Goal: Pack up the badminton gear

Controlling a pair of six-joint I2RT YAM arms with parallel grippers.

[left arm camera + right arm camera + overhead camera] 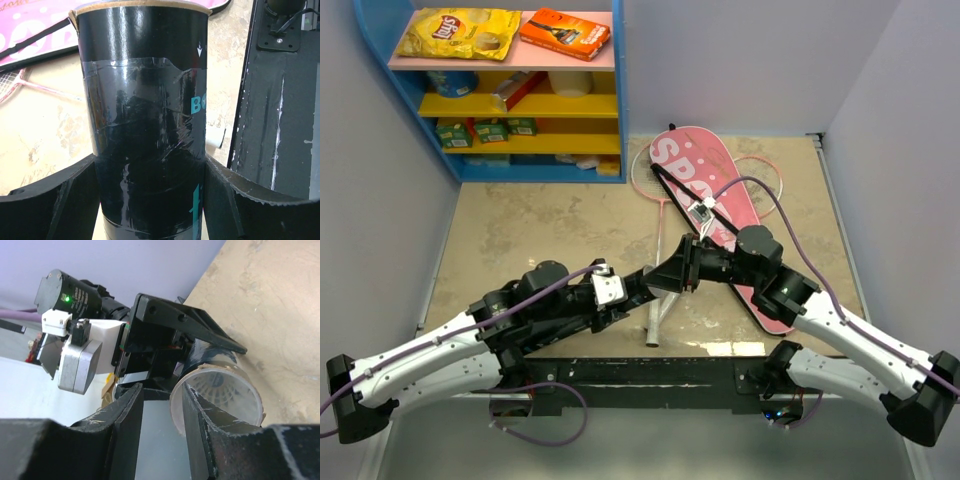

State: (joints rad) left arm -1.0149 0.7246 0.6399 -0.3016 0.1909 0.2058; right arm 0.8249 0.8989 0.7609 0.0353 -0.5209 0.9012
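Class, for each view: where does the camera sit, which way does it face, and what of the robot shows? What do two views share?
Top external: above and behind the bases, facing down on the table; left arm and right arm show.
Left wrist: on the left arm, facing along the left gripper at the black tube it clamps.
Right wrist: on the right arm, facing past the right gripper into the tube's open mouth.
Shared: both wrist views show the black tube.
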